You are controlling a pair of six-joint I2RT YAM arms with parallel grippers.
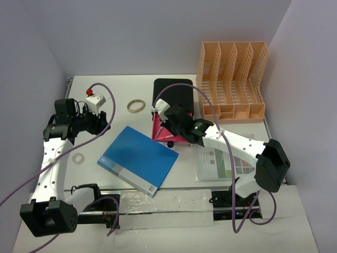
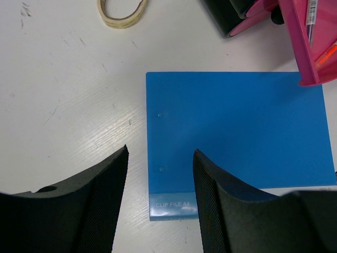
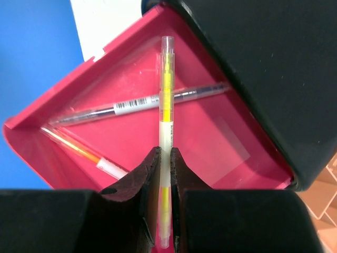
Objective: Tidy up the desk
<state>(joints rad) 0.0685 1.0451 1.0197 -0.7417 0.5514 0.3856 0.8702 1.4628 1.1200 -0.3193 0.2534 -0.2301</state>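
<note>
Desk (image 1: 126, 84): pink drawer (image 3: 210, 137) holds two pens (image 3: 137, 104); right claw (image 3: 165, 158) pinches yellow pen (image 3: 166, 95); left claw (image 2: 160, 153) spread.

We see a blue clip file (image 1: 138, 159) close by the pink drawer (image 3: 210, 142) of a black box (image 1: 174, 90). A barcoded pen (image 3: 138, 104) and an orange pen (image 3: 79, 150) lie inside, a yellow pen (image 3: 166, 105) above them. An orange rack (image 1: 231, 79) stands beside the box; a ring (image 1: 136, 106), probably tape, lies left of it.

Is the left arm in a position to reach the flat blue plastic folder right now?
Probably yes. The left tool is open and pointed at the blue plastic folder's bare near edge, with nothing between them. The open pink drawer overlaps only its far corner.
</note>
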